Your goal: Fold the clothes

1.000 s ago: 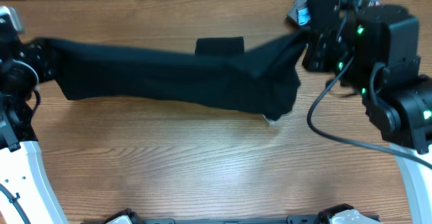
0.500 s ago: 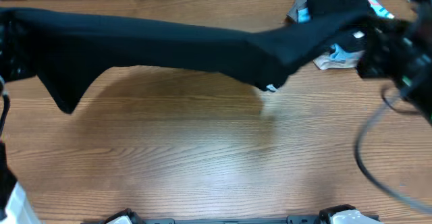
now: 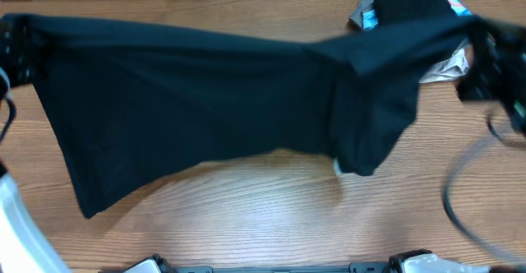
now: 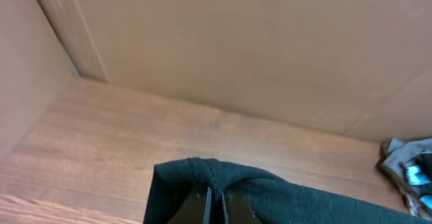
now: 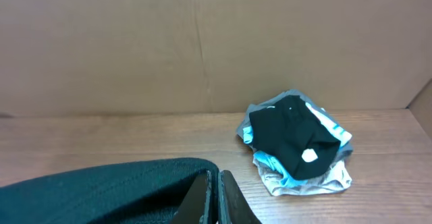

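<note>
A black garment [image 3: 214, 100] hangs stretched across the table between both arms, its lower edge drooping toward the wood. My left gripper [image 3: 18, 47] at the far left edge is shut on one top corner; the left wrist view shows the cloth [image 4: 202, 177] bunched over the closed jaws [image 4: 217, 204]. My right gripper [image 3: 481, 55] at the far right is shut on the other end; the right wrist view shows the cloth [image 5: 101, 190] pinched between the closed fingers [image 5: 214, 197].
A heap of other clothes [image 3: 411, 10], black, light blue and grey, lies at the back right; it also shows in the right wrist view [image 5: 297, 143]. A cardboard wall [image 4: 236, 42] runs along the back. Wooden table [image 3: 263, 224].
Both arms have lifted and pulled apart. The garment went from a long bunched band held up between the grippers to a raised sheet that has spread downward and now hangs wide.
</note>
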`<state>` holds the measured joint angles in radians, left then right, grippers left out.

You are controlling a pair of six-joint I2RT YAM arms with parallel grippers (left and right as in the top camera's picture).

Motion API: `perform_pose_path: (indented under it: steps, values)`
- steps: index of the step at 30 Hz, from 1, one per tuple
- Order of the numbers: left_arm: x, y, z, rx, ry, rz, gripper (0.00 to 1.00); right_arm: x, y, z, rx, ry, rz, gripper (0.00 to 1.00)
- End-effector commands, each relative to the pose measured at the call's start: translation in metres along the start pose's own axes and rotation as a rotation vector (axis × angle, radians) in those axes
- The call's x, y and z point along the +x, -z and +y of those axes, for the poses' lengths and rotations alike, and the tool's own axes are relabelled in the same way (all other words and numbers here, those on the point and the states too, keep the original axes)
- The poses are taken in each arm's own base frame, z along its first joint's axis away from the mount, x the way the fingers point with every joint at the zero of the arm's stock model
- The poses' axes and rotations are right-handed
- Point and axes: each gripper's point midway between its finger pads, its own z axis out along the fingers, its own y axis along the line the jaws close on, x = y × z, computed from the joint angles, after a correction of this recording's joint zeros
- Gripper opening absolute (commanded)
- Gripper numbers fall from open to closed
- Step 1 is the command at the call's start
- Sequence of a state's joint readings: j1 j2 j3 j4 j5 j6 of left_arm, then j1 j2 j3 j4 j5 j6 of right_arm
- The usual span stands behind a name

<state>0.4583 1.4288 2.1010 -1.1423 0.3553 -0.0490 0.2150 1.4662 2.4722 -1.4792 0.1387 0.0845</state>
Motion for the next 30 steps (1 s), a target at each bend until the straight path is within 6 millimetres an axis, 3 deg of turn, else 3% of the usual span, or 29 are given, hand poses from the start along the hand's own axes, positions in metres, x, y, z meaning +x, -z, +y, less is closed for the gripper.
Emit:
perform_pose_path:
  steps: [1,7,9,11,13,17,22,26,30]
  values:
    - [-0.001,-0.046,0.026,-0.044,0.002,0.037,0.04,-0.002,-0.057,-0.004,0.061,0.039,0.050,0.04]
    - [-0.008,-0.129,0.056,-0.040,0.062,0.023,0.04,-0.035,-0.148,-0.013,0.097,0.007,-0.048,0.04]
    - [-0.015,-0.150,0.058,-0.003,0.068,-0.011,0.04,-0.053,-0.166,-0.014,0.092,0.005,-0.120,0.04]
    - [-0.028,-0.162,0.051,0.064,0.085,-0.064,0.04,-0.076,-0.172,-0.004,0.039,0.024,-0.214,0.04]
    - [-0.044,-0.160,0.041,0.128,0.084,-0.125,0.04,-0.098,-0.164,0.005,-0.006,0.043,-0.304,0.04]
    - [-0.079,-0.137,0.022,0.190,0.052,-0.229,0.04,-0.132,-0.131,0.011,-0.035,0.039,-0.432,0.04]
    - [-0.106,-0.104,0.007,0.207,0.013,-0.290,0.04,-0.141,-0.113,0.005,-0.016,0.068,-0.461,0.04]
    - [-0.099,-0.096,0.002,0.211,-0.006,-0.249,0.04,-0.125,-0.122,-0.003,0.004,0.068,-0.390,0.04]
    - [-0.062,-0.105,0.009,0.183,-0.037,-0.105,0.04,-0.097,-0.136,-0.009,0.019,0.071,-0.268,0.04]
